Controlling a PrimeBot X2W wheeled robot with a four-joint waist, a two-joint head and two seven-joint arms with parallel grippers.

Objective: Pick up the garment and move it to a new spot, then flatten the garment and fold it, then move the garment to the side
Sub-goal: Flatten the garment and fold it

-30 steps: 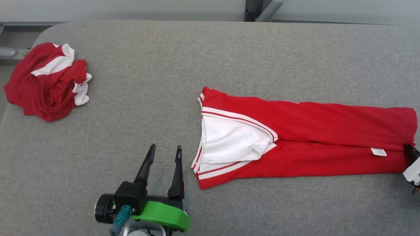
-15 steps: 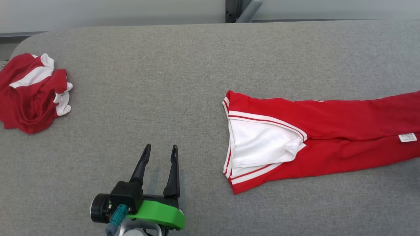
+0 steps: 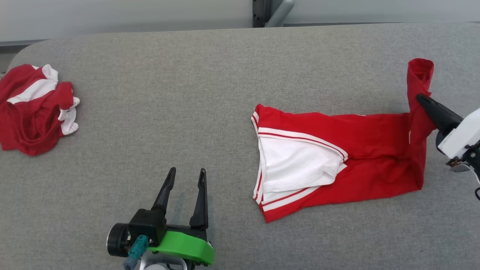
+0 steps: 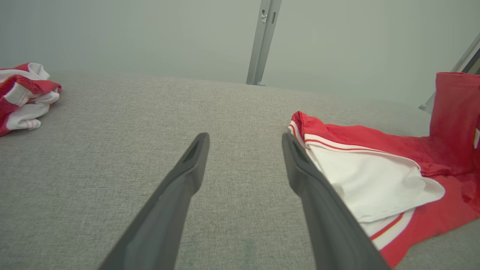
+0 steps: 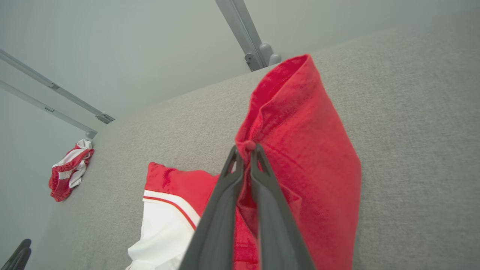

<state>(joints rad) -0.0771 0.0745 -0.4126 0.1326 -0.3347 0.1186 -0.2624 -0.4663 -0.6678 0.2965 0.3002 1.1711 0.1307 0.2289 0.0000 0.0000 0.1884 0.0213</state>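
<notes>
A red garment (image 3: 360,150) with white trim and a white panel lies lengthwise on the grey table (image 3: 187,93), right of centre. Its right end stands lifted off the surface, pinched by my right gripper (image 3: 420,98), which is shut on the red cloth (image 5: 300,157); in the right wrist view the fingers (image 5: 258,176) meet on a fold of it. My left gripper (image 3: 186,173) rests open near the front edge, left of the garment's white-trimmed end (image 4: 360,176), touching nothing.
A second red and white garment (image 3: 33,108) lies crumpled at the table's far left edge, also seen in the left wrist view (image 4: 22,93). A grey metal post (image 3: 262,13) rises behind the table's back edge.
The head camera has shifted. My right gripper has come in from the right and lifted the garment's right end up and toward the left. The left gripper stays put.
</notes>
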